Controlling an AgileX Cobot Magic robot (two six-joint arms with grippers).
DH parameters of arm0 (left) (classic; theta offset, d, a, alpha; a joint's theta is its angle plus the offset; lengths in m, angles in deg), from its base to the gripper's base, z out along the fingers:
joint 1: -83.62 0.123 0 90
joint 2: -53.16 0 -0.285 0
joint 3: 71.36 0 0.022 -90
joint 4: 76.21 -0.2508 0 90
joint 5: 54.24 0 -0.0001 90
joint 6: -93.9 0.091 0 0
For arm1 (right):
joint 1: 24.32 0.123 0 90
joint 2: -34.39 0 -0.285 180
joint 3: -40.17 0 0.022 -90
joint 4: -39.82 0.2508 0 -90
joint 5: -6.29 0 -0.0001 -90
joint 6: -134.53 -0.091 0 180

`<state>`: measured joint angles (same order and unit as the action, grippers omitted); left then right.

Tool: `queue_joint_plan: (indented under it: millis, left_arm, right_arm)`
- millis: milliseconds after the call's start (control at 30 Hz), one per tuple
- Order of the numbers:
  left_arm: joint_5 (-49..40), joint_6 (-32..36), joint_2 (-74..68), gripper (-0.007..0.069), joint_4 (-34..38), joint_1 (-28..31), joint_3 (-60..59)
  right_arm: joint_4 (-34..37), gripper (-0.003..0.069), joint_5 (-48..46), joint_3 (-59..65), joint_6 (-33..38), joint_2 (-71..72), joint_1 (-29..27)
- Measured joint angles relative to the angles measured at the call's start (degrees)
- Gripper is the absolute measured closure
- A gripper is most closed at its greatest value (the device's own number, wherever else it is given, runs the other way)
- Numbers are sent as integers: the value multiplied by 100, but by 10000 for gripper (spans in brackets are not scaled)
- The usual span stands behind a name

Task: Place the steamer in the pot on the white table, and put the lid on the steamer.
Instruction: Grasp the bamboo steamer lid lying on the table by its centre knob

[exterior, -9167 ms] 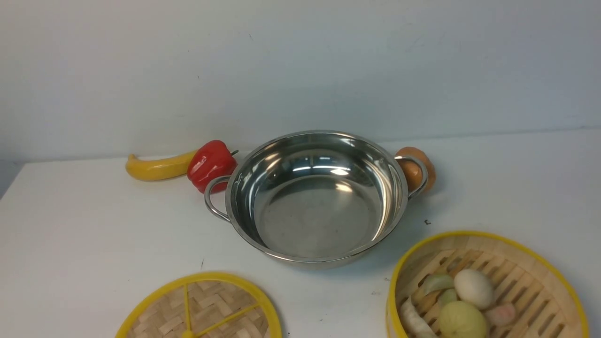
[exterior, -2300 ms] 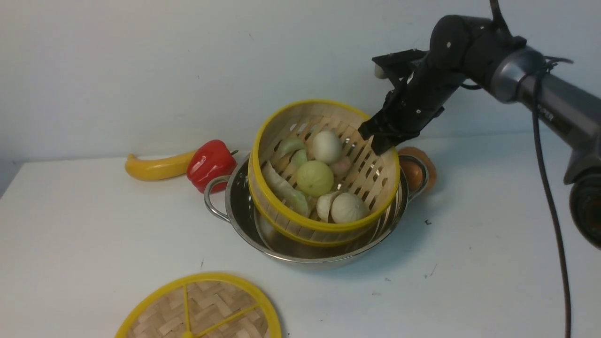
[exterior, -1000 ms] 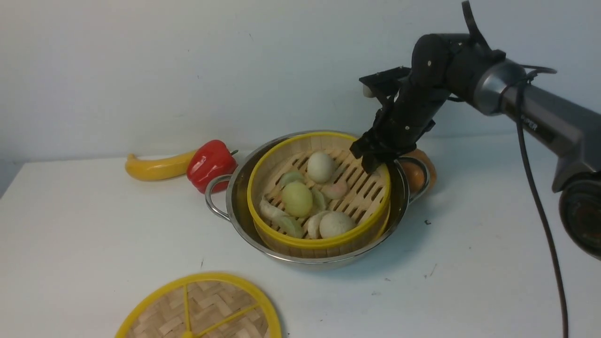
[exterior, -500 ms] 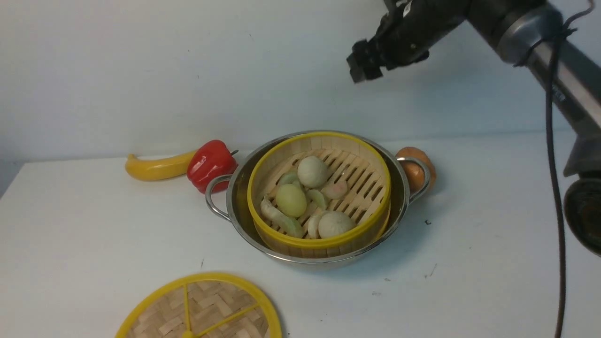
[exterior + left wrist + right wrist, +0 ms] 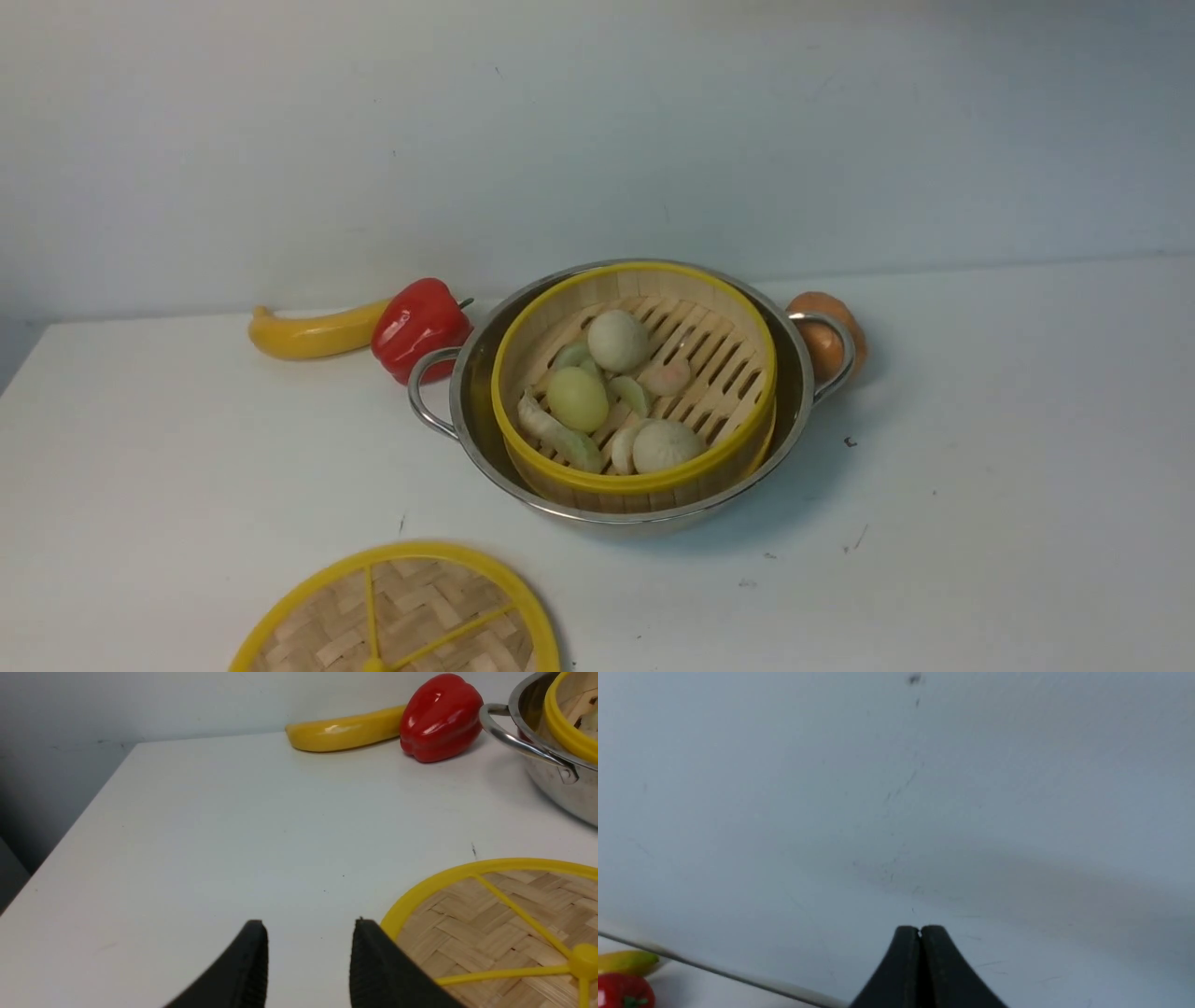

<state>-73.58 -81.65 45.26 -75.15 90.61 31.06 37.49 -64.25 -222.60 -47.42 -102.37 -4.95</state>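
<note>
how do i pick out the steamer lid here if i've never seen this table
Find the wide shiny stainless-steel pot in the middle of the plain white table, then come toward the robot and to its left. The flat round woven-bamboo lid lies flat there. Unlike the deep slatted bamboo steamer in the pot, it has yellow spokes meeting at a knob.

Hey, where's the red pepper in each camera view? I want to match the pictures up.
Front view: the red pepper is left of centre, just behind the pot's left handle.
Left wrist view: it lies between the banana and the pot.
Right wrist view: only part of it shows, cut off at the picture's corner.
Shared landmark: the banana, right beside it in all three.
</note>
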Motion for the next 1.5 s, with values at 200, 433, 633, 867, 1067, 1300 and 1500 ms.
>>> queue_joint_plan:
  millis: [200, 433, 633, 867, 1067, 1300, 1500]
  left_arm:
    - [0, 0, 0, 384, 0, 0, 0]
    - [0, 0, 0, 384, 0, 0, 0]
    - [0, 0, 0, 384, 0, 0, 0]
    - [0, 0, 0, 384, 0, 0, 0]
    - [0, 0, 0, 384, 0, 0, 0]
    - [0, 0, 0, 384, 0, 0, 0]
    - [0, 0, 0, 384, 0, 0, 0]
  right_arm:
    - [89, 659, 13, -16, -338, 526, 0]
    - [635, 638, 6, -31, -808, 589, 0]
    - [1056, 599, 6, -31, -885, 589, 0]
    - [1125, 552, 1, -31, -900, 584, 0]
    - [968, 519, -8, 48, -856, 686, 0]
    - [525, 496, 62, 1651, -96, 2065, 0]
    - [-189, 484, 1062, 4038, 43, 3574, 0]
